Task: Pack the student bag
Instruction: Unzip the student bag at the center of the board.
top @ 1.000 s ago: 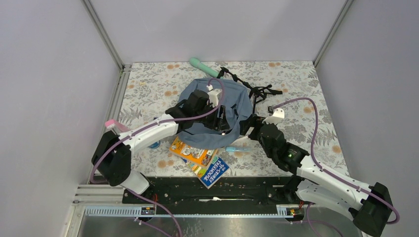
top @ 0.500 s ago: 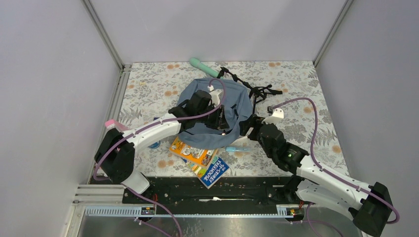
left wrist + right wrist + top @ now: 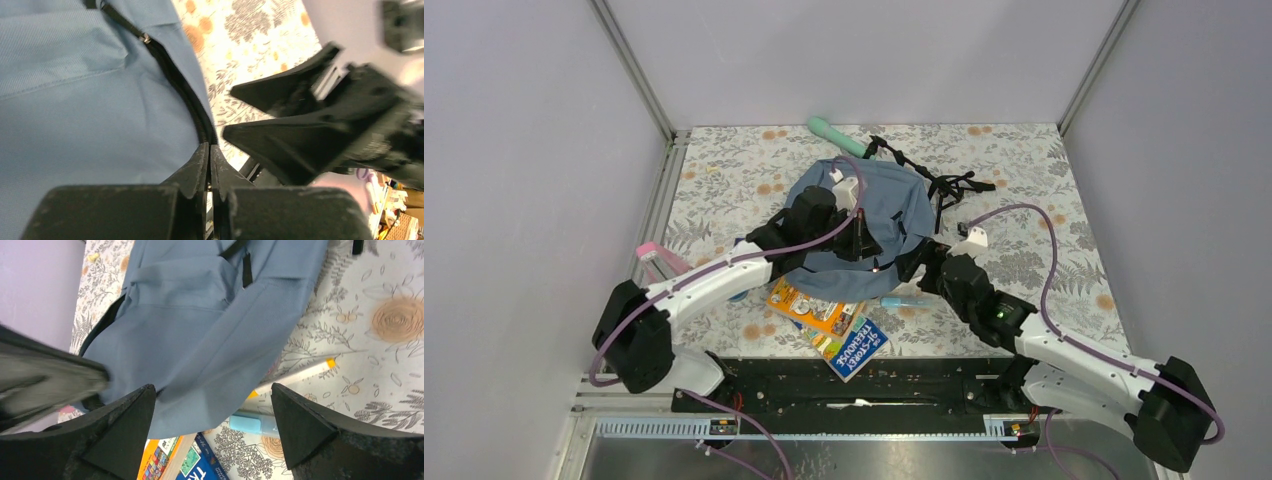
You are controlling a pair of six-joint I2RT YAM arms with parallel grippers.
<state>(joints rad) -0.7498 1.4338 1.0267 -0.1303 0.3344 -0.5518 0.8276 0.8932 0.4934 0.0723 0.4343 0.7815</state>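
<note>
The slate-blue student bag (image 3: 879,205) lies in the middle of the floral table, its black straps (image 3: 949,185) trailing to the right. My left gripper (image 3: 865,247) rests on the bag's near right side. In the left wrist view its jaws (image 3: 209,151) are pressed together where the dark zipper (image 3: 177,82) runs into the fingertips. My right gripper (image 3: 921,264) stands open just right of that spot. In the right wrist view (image 3: 212,410) the bag's lower edge (image 3: 200,340) hangs between its fingers, untouched.
Two books (image 3: 816,306) (image 3: 852,346) stick out from under the bag's near edge. A light blue marker (image 3: 255,424) and a white pen (image 3: 300,375) lie beside them. A mint-green object (image 3: 832,133) sits at the back, a pink item (image 3: 656,255) at the left.
My left gripper has closed at the bag's zipper and risen slightly. The right gripper has moved left toward the bag and opened a little wider.
</note>
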